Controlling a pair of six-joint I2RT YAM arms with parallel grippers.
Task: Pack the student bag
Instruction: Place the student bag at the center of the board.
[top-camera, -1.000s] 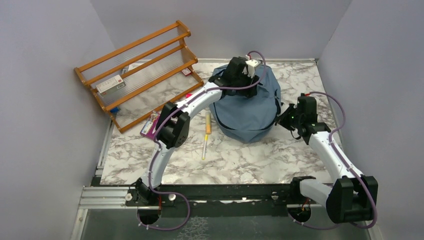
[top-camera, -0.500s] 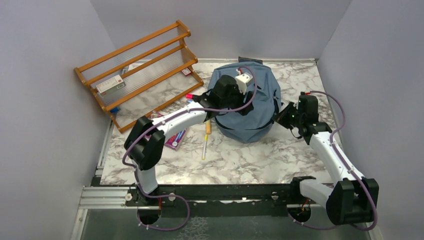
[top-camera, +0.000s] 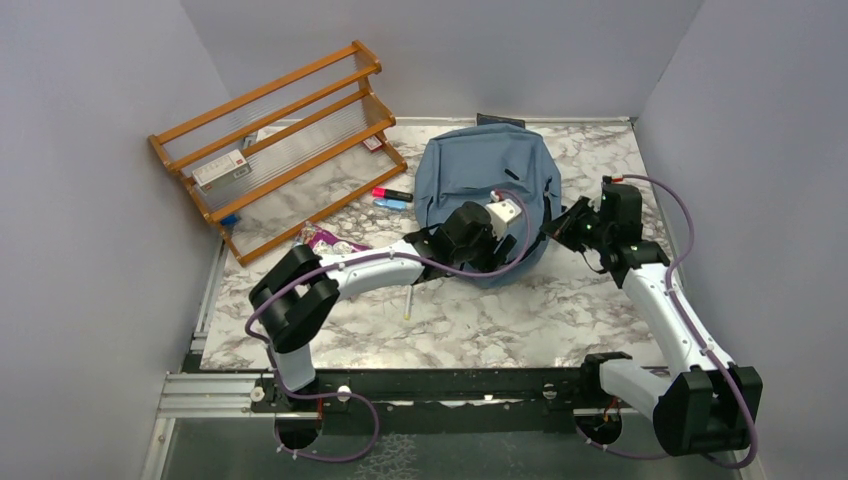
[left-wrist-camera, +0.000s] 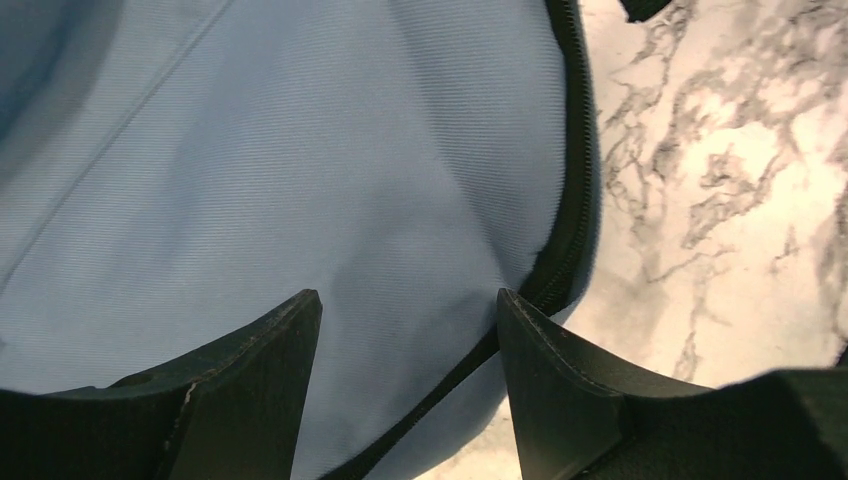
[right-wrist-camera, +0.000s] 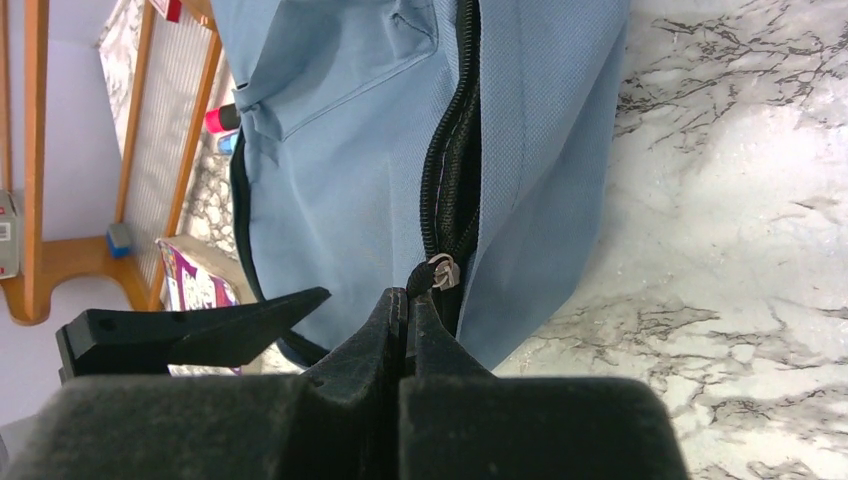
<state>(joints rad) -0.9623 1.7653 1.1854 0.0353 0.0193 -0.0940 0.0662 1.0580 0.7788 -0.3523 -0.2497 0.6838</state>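
Item: student bag (top-camera: 480, 175) – lies centre-back of surface (top-camera: 480, 320), zip part open on right side. R pincer (right-wrist-camera: 408, 300): pinched tight on zipper pull (right-wrist-camera: 441, 270). L pincer (left-wrist-camera: 407, 300): wide, nothing held, over bag's near edge. Risks: pull tab is thin, may slip from R tips if tugged at an angle; bag unpinned, prob drags w/ the zip. Hidden: bag interior; pen partly under L arm; whether L pincer touches fabric – can't tell

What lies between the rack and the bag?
A pink marker and a blue marker lie side by side on the table between the rack and the bag, as the top view shows.
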